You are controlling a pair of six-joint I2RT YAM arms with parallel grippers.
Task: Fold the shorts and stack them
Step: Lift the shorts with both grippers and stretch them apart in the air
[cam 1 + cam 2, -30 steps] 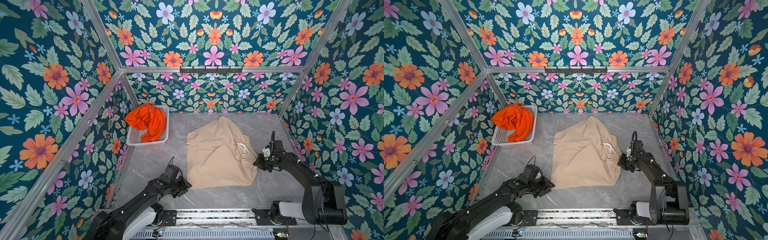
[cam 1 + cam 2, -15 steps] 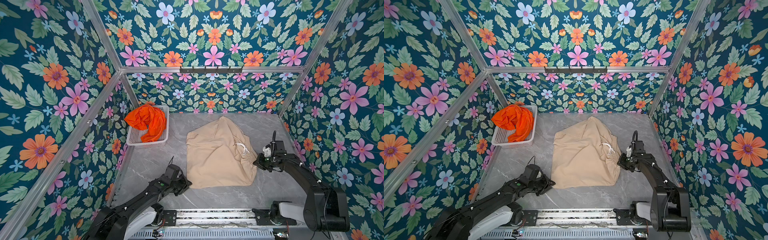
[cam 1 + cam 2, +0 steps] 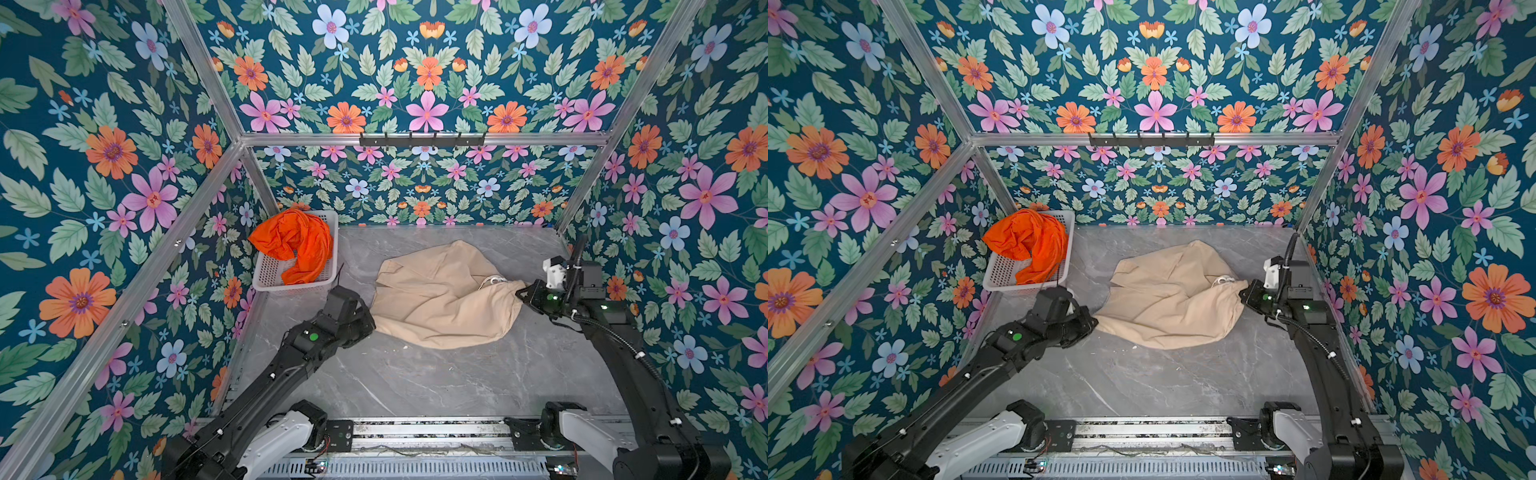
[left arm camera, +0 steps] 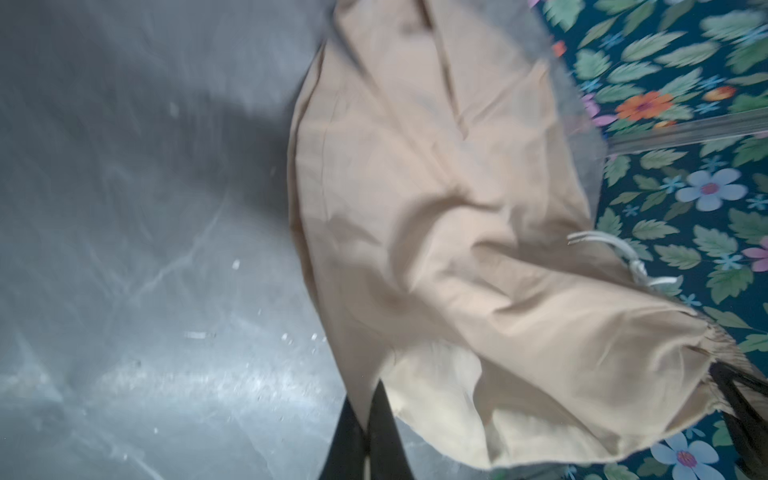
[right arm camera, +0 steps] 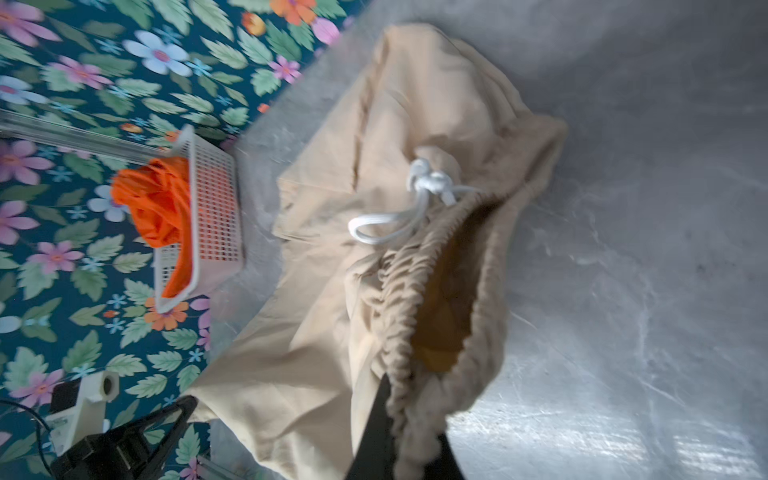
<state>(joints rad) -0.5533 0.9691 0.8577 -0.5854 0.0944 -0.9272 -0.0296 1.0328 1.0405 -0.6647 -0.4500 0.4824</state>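
The beige shorts (image 3: 444, 295) (image 3: 1171, 299) lie mid-table, held at both ends and sagging between. My left gripper (image 3: 372, 318) (image 3: 1094, 322) is shut on their near left corner, and the left wrist view shows the cloth pinched between its black fingers (image 4: 386, 428). My right gripper (image 3: 519, 293) (image 3: 1244, 293) is shut on the gathered waistband (image 5: 403, 299) by the white drawstring (image 5: 419, 195). The orange shorts (image 3: 295, 245) (image 3: 1027, 241) sit crumpled in the white basket (image 3: 291, 286) at the back left.
The basket (image 3: 1000, 270) stands against the left wall, close behind my left arm. Flowered walls enclose the grey marble table (image 3: 415, 382) on three sides. A black hook rail (image 3: 422, 139) hangs on the back wall. Arm bases sit along the front rail.
My left gripper has shut on the beige shorts' near left corner. Both held ends have risen, and the cloth has gone from flat to bunched and sagging between the grippers.
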